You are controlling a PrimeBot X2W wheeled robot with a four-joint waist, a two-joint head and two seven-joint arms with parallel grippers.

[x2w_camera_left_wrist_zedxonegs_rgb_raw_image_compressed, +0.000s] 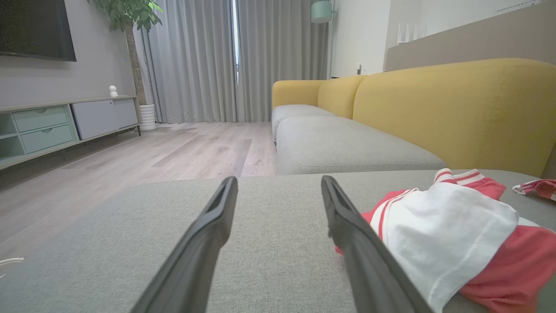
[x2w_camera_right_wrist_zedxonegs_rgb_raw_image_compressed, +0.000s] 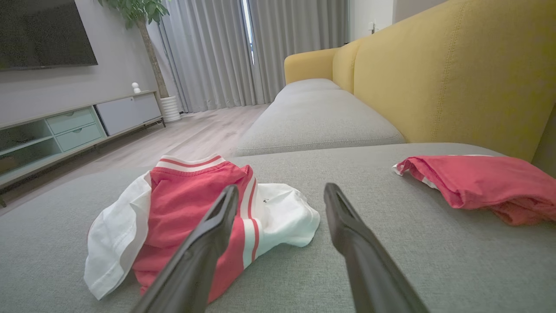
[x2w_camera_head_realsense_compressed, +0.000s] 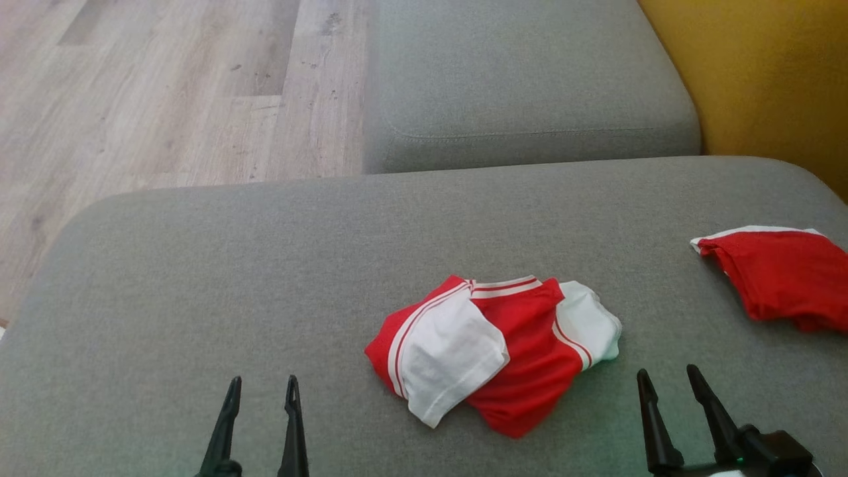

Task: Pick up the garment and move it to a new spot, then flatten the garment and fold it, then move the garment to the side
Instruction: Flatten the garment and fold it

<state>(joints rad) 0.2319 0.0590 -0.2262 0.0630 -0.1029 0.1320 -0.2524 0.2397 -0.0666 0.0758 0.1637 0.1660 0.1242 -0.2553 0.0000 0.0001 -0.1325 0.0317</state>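
A red and white garment (x2w_camera_head_realsense_compressed: 493, 351) lies crumpled in a loose heap on the grey cushion (x2w_camera_head_realsense_compressed: 199, 285), between my two grippers and a little ahead of them. In the left wrist view the garment (x2w_camera_left_wrist_zedxonegs_rgb_raw_image_compressed: 451, 234) sits to the right of my fingers; in the right wrist view the garment (x2w_camera_right_wrist_zedxonegs_rgb_raw_image_compressed: 191, 217) lies left of centre. My left gripper (x2w_camera_head_realsense_compressed: 262, 387) stands open near the front edge, left of the heap, holding nothing. My right gripper (x2w_camera_head_realsense_compressed: 669, 377) is open too, just right of the heap, with nothing between its fingers.
A second red garment (x2w_camera_head_realsense_compressed: 782, 278) lies folded at the cushion's right edge, also the red garment (x2w_camera_right_wrist_zedxonegs_rgb_raw_image_compressed: 473, 182) in the right wrist view. Another grey seat cushion (x2w_camera_head_realsense_compressed: 523, 86) lies beyond, with a yellow backrest (x2w_camera_head_realsense_compressed: 762, 79) on the right. Wooden floor (x2w_camera_head_realsense_compressed: 152, 99) is to the left.
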